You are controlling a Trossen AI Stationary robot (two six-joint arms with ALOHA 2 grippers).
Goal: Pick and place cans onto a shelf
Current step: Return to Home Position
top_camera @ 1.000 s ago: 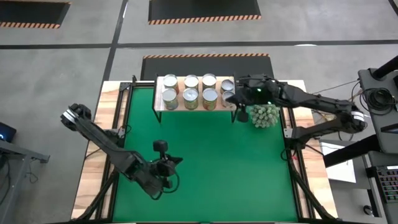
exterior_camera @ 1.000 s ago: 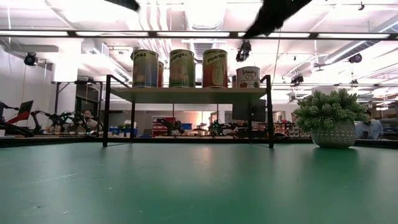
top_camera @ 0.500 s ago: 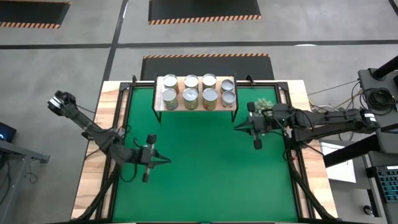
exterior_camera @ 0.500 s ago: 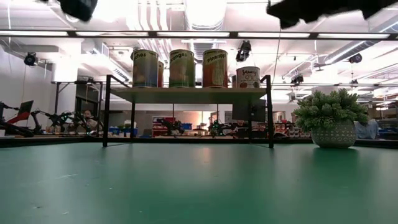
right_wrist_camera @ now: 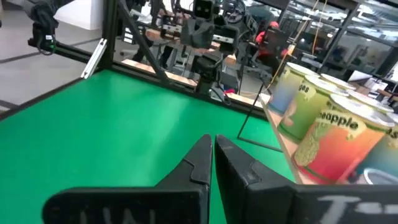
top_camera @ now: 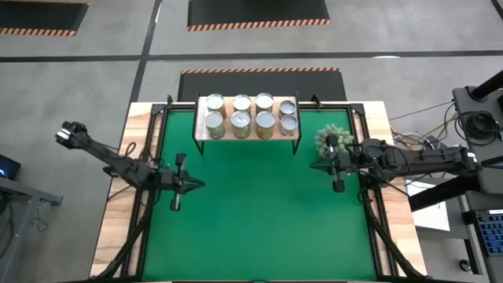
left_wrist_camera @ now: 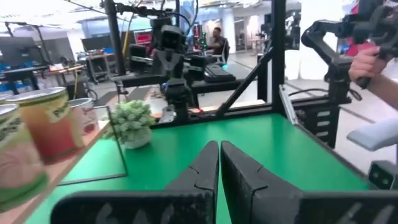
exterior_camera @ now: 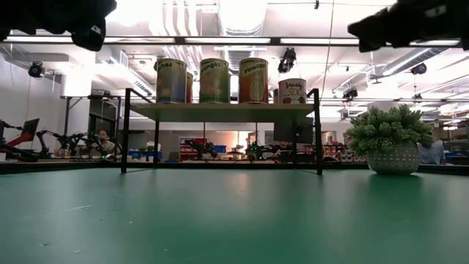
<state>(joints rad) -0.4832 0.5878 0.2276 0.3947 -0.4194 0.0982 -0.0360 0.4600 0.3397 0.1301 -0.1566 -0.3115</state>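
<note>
Eight cans, silver-topped, are set upright in two rows of four on the shelf, in the upper middle of the high view. In the low view four labelled fronts are seen in a row along the plank, the rightmost appearing lower than the rest.

One shelf, light-wood top on thin black legs, is placed at the upper edge of the green mat, which is laid over the desk.

One potted plant, spiky and pale green in a patterned pot, is stood on the mat just right of the shelf, not touching it.

Two arms are entered. The left pincer is held over the mat at centre left of the high view, well apart from the shelf, tips pointed to the frame's right. Its fingers are closed together and nothing is gripped. The right pincer is held at centre right, beside the plant, tips pointed left. Its fingers are pressed nearly together and nothing is held.
</note>
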